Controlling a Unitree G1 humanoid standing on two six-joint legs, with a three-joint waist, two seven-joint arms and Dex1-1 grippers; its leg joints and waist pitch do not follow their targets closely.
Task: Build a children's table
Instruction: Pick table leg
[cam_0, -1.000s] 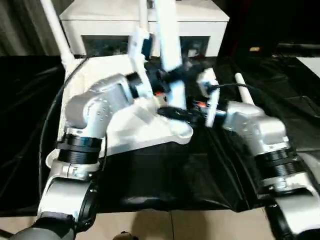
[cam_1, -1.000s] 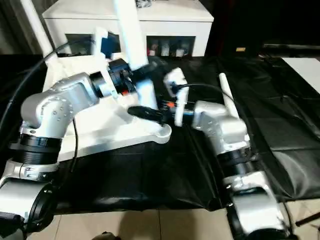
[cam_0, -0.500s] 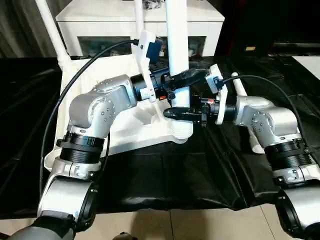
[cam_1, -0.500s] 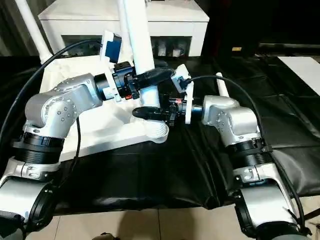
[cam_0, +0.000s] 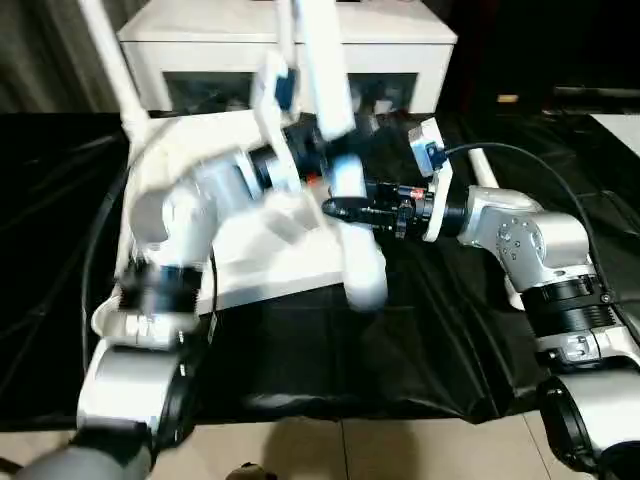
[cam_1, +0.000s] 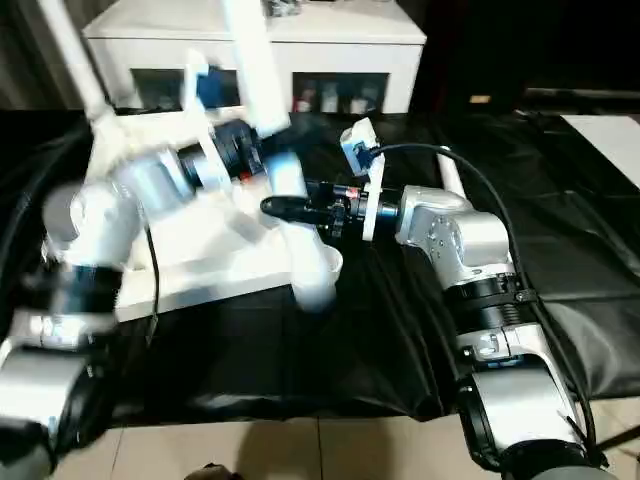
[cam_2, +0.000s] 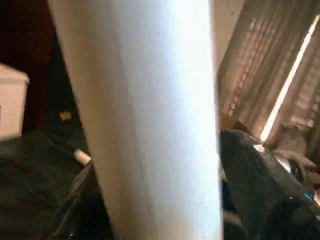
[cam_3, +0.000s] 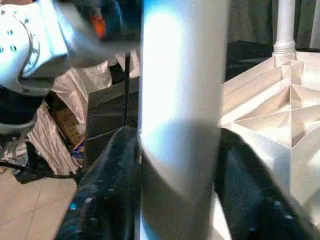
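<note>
I see the table leg (cam_0: 345, 175) has tipped: half a second ago it stood upright over the near corner socket of the upturned table top (cam_1: 215, 250), and now its thick end swings out past that corner toward me while my left arm blurs with motion. My right gripper (cam_0: 335, 210) has closed in from a wider spread and its black fingers (cam_3: 107, 195) now hug the leg from both sides, whereas the left gripper (cam_0: 315, 150), just above the right one on the same leg, has loosened, though I cannot tell whether it grips. I judge the leg is unseated and needs re-aiming at the socket just below the right gripper.
</note>
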